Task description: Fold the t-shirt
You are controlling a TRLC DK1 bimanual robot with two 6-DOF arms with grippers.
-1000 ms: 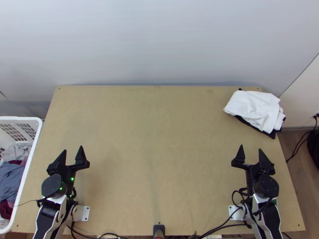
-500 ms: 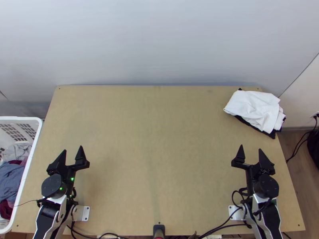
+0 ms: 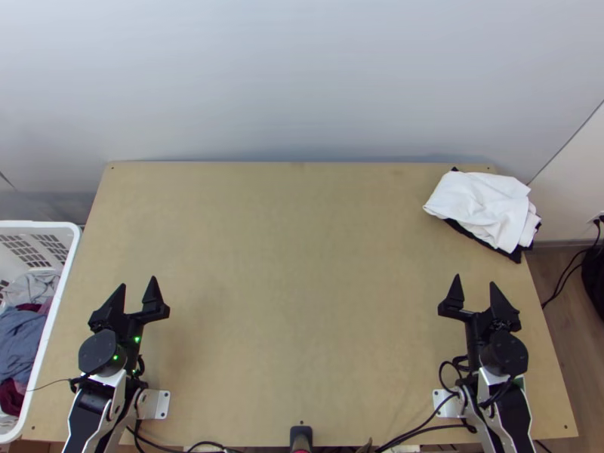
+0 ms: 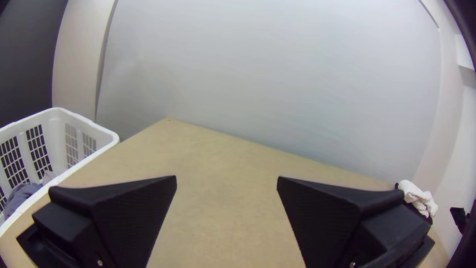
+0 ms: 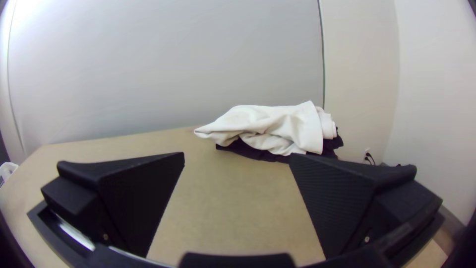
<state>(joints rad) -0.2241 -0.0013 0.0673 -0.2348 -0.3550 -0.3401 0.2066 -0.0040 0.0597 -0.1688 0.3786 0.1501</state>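
My left gripper (image 3: 139, 288) stands open over the table's near left part, nothing between its fingers; the left wrist view shows the same gripper (image 4: 226, 181) with its fingers wide apart. Near the right edge my right gripper (image 3: 475, 284) is also open and holds nothing; in the right wrist view this gripper (image 5: 237, 159) has bare table between its fingers. White cloth (image 3: 483, 202) lies loosely folded and rumpled at the table's far right corner, on top of black cloth (image 3: 516, 255). Both pieces appear in the right wrist view, white cloth (image 5: 267, 124) above black cloth (image 5: 253, 152).
A white basket (image 3: 63, 291) with grey, blue and dark red clothes (image 3: 21, 332) stands beside the table's left edge. A pale wall rises behind the table (image 3: 294, 264). Cables (image 3: 423, 427) run along the near edge between the arm bases.
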